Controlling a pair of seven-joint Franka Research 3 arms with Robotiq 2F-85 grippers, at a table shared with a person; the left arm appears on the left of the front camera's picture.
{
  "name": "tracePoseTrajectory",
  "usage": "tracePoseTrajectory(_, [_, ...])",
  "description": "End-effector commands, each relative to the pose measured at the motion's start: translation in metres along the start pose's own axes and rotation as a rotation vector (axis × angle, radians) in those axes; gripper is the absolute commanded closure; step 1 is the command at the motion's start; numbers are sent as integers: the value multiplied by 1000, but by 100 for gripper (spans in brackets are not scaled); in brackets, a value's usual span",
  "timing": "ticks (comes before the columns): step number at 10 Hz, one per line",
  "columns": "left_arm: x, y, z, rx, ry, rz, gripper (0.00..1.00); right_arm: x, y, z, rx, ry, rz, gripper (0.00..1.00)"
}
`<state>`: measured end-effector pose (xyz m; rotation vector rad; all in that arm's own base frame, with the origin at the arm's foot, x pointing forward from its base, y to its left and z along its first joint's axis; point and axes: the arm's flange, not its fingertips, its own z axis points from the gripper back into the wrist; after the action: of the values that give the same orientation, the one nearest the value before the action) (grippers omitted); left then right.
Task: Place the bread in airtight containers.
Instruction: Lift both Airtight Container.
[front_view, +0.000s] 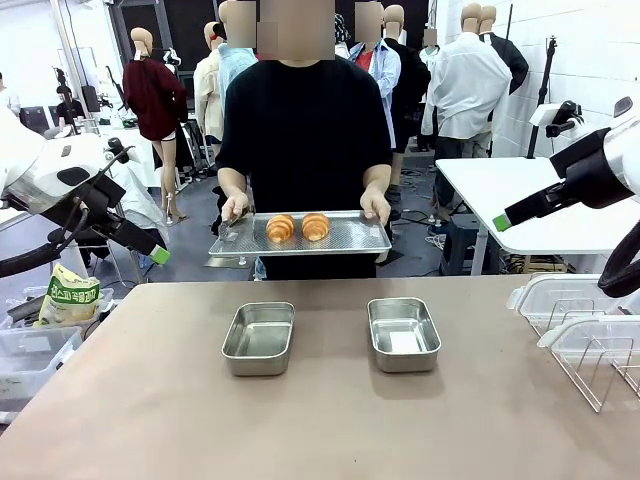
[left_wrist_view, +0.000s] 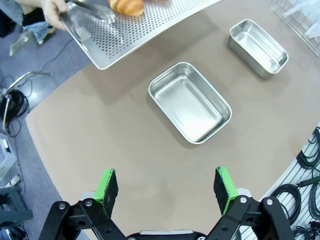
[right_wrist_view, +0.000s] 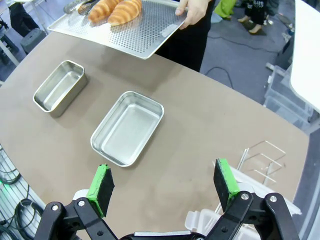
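Left hand (left_wrist_view: 165, 181): jaws wide apart, green pads gripping nothing. It hangs in the air off the counter's 10 o'clock corner, aimed down at the top.
Right hand (right_wrist_view: 162, 180): jaws spread just as wide, no load. It is raised at 2 o'clock, inside the counter's side edge.
Counter (front_view: 320, 430): brown top with rounded far corners.
Left tin (front_view: 259, 338): flat on the counter, just off centre toward 9 o'clock. Open-topped, bare steel inside.
Right tin (front_view: 403, 333): just off centre toward 3 o'clock, a gap between it and the left tin, long sides parallel. Open-topped, bare steel with a pale glare on its floor.
Tray (front_view: 345, 240): perforated steel, held level in the air over the counter's far edge at 12 o'clock.
Person (front_view: 305, 120): stands at 12 o'clock in a black top, gripping the tray at both short ends.
Left roll (front_view: 280, 228): lies on the tray, a little toward 9 o'clock of its middle.
Right roll (front_view: 315, 226): on the tray close against the left roll; cannot tell if they touch. Both rolls are well apart from the tins.
Tongs (right_wrist_view: 77, 6): metal, at the tray's 9 o'clock end, past the left roll.
Tubs (front_view: 560, 300): clear plastic, at the counter's 3 o'clock edge.
Rack (front_view: 600, 365): wire, just beside the tubs toward 4 o'clock.
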<state>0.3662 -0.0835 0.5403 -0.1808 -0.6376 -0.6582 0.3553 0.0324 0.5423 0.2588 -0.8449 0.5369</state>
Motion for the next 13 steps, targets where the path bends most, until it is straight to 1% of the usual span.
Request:
tracePoseTrajectory(1, [-1,1,0,-11,-1,1,0,0,0,-1,8,-6,-9,0])
tracePoseTrajectory(10, [0,0,0,0,0,0,0,0,0,0,0,0,0,0])
tracePoseTrajectory(11, [17,-6,-16,-33,23,-4,0,27,18,5,23,-4,35,0])
tracePoseTrajectory(12, [28,-8,-30,-30,68,13,0,46,25,-9,66,24,6,0])
tracePoseTrajectory(13, [36,-9,-44,3,95,104,0,56,25,-29,15,78,-73,0])
